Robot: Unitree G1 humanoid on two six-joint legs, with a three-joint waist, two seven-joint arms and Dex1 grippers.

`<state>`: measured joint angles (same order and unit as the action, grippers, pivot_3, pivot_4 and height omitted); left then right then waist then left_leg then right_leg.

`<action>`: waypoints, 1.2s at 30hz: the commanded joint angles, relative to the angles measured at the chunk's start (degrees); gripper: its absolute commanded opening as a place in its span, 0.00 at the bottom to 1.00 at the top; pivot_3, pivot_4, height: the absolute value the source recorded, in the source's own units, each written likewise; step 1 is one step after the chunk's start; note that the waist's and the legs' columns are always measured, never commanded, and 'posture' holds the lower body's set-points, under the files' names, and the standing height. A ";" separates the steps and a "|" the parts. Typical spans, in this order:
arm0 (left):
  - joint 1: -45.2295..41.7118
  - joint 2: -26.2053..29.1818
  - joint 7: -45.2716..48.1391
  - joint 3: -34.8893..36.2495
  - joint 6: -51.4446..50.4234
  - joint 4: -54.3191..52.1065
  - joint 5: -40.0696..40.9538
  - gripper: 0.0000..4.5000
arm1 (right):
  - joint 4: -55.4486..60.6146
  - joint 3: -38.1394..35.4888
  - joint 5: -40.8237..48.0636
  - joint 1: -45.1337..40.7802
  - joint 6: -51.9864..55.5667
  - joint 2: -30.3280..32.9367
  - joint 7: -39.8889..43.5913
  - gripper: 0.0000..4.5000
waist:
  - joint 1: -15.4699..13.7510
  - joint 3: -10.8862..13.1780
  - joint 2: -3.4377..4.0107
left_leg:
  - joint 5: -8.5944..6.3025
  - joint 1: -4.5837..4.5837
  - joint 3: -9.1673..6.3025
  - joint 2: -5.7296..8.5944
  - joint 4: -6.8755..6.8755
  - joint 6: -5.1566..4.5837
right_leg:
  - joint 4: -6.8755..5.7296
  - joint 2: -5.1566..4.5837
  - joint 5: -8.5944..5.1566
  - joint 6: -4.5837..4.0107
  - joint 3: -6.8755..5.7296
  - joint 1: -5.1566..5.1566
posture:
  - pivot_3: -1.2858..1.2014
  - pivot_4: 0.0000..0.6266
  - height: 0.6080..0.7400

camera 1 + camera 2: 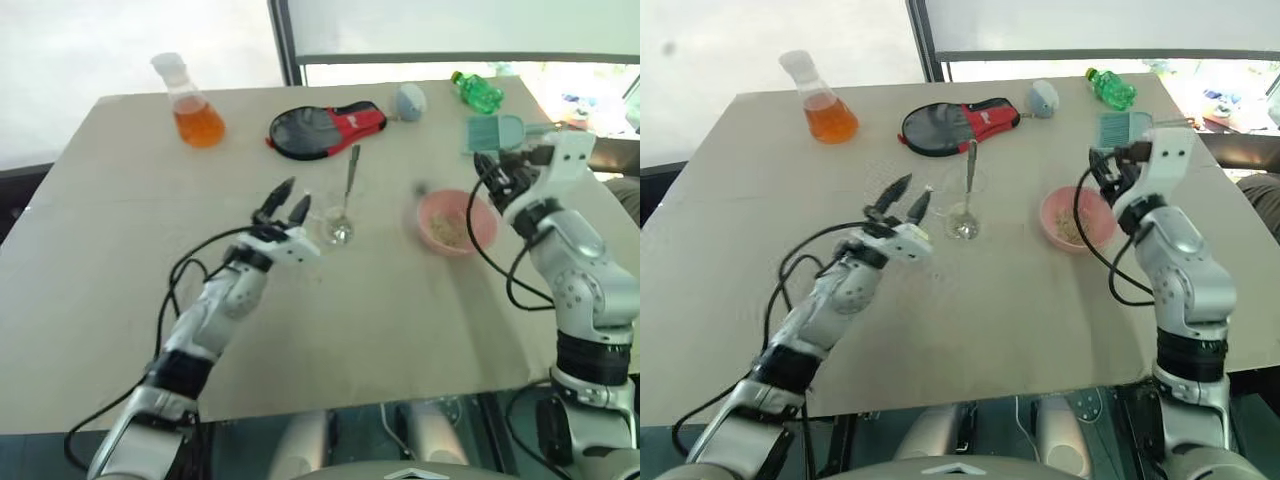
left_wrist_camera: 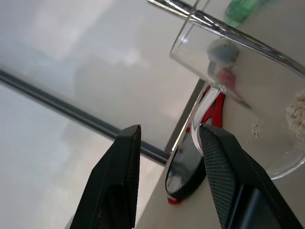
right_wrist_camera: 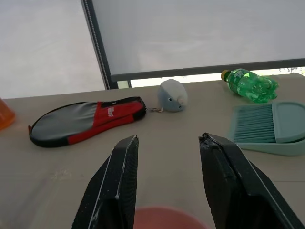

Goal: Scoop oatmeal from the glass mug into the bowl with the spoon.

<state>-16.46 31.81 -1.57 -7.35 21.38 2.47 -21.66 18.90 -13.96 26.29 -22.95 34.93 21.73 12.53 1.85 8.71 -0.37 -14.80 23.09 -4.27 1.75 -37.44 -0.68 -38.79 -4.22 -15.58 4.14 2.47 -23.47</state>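
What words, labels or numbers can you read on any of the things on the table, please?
Nothing can be read with certainty.
Red and black paddle case: a small white mark on its red part, too small and blurred to read.
Green bottle: no readable label.
Flask, grey plush toy, teal dustpan, bowl, mug, spoon: no text seen.

Both arms silver-grey, rounded segments, black bands at joints. Black cables loop along forearms. Left gripper [image 1: 287, 208] and right gripper [image 3: 167, 177]: white wrist housings, two tapered black fingers [image 2: 217, 162] with textured pads.
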 commanded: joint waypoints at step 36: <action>33.78 -2.75 36.78 13.75 -18.33 -17.32 45.49 0.83 | 4.16 -3.98 2.74 47.27 -25.95 10.36 38.82 0.67 | -0.22 0.10 -0.08 | -0.09 -1.36 -0.02 -0.33 0.09 -0.11 | 0.89 0.16 -0.03 -0.01 -0.16 1.73 | 0.52 0.24 1.00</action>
<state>16.47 28.50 33.86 4.65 3.31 -12.10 22.26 23.44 -17.64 30.12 24.14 12.08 31.91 50.22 1.63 8.81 -0.45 -14.90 21.71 -4.29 1.42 -37.36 -0.79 -37.88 -4.06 -15.65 4.08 2.31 -21.70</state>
